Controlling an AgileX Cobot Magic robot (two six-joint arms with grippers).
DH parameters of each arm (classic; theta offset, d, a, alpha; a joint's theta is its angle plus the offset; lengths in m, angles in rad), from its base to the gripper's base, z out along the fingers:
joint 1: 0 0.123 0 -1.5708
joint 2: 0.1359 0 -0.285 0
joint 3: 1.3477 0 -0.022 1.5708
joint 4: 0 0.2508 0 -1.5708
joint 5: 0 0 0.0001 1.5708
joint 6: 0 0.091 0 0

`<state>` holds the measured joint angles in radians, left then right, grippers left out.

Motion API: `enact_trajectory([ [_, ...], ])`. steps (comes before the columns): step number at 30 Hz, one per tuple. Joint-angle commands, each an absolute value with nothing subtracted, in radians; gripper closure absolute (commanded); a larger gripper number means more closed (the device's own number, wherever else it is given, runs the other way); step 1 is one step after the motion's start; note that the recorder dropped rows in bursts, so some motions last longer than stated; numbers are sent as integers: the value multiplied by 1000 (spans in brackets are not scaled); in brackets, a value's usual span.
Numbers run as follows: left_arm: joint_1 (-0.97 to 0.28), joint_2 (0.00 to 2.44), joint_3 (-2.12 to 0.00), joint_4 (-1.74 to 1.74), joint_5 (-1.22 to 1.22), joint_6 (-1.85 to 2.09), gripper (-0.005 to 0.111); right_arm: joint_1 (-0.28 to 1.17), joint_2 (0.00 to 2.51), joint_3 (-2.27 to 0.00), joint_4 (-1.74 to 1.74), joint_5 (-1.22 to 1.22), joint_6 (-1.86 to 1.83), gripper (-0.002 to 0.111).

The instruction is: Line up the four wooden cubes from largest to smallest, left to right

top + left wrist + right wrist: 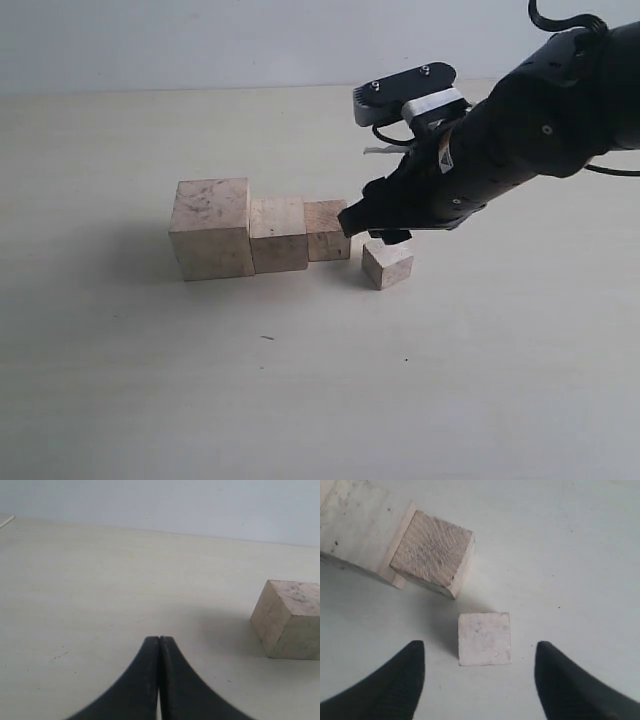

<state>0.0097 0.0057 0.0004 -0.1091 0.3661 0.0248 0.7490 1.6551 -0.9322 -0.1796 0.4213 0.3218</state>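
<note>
In the exterior view three of the four wooden cubes stand in a row on the pale table (300, 390), touching side to side: the largest cube (211, 228) at the left, the second cube (278, 233) in the middle, and the third cube (326, 230) at the right. The smallest cube (387, 264) sits apart from the row, to the right of the third cube and a little nearer, turned slightly out of line. The right gripper (370, 230) hangs low just above and behind it; from this angle its opening cannot be judged. In the left wrist view the left gripper (159, 641) has its two black fingers pressed together, holding nothing, over bare table, with one cube, probably the largest, resting well off to one side. In the right wrist view the right gripper is spread wide, with a dark finger (402, 680) on either side of the smallest cube, neither touching it. The third cube lies close beyond it with a gap between them, and the second cube is against the third.
</note>
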Motion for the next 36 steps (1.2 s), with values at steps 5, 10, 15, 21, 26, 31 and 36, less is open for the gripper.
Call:
enact_trajectory([
  [5,4,0,0,-109,357,21,107,751,1721,-944,-183,404,297,38],
  [10,4,0,0,-109,357,21,107,751,1775,-944,-183,390,297,38],
  [15,4,0,0,-109,357,21,107,751,1814,-944,-175,390,299,39],
  [21,4,0,0,-109,357,21,107,751,1842,-944,-157,356,301,47],
  [26,4,0,0,-109,357,21,107,751,1857,-944,-157,342,306,49],
  [31,4,0,0,-109,357,21,107,751,1875,-945,-157,339,306,49],
  [36,4,0,0,-109,357,21,107,751,1884,-946,-157,353,311,50],
])
